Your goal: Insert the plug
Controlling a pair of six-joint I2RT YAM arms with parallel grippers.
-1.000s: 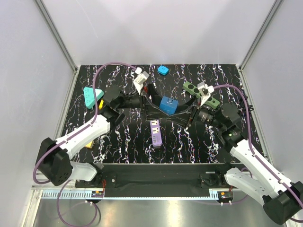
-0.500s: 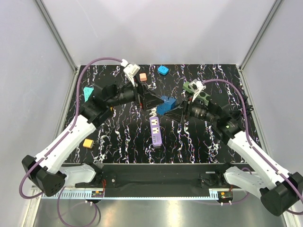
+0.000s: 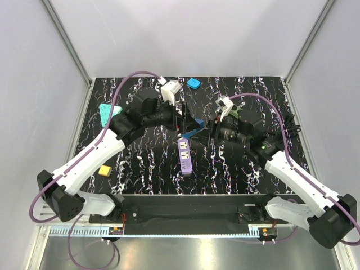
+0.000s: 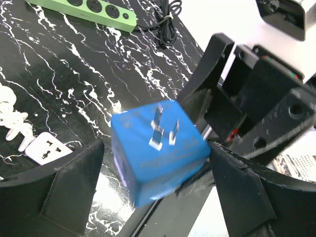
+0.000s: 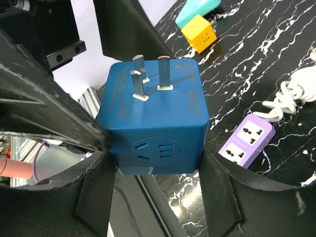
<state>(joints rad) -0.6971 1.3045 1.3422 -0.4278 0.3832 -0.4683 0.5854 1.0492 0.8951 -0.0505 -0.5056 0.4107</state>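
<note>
The plug is a blue cube with three metal prongs on its top face. My right gripper is shut on it, one finger pressed to each side. In the top view the plug hangs above the table just beyond the purple power strip. My left gripper faces the right gripper and is open around the same plug. Its left finger stands clear of the cube. Its right finger is close beside it. The strip's sockets face up.
A green power strip with a black cord lies at the back right. A teal adapter and a yellow cube are on the left. A small blue piece sits at the far edge. White walls enclose the table.
The left arm has swung and re-posed while its gripper stayed around the plug, with its jaws slightly narrower. The right gripper has shifted a little left with the plug in it.
</note>
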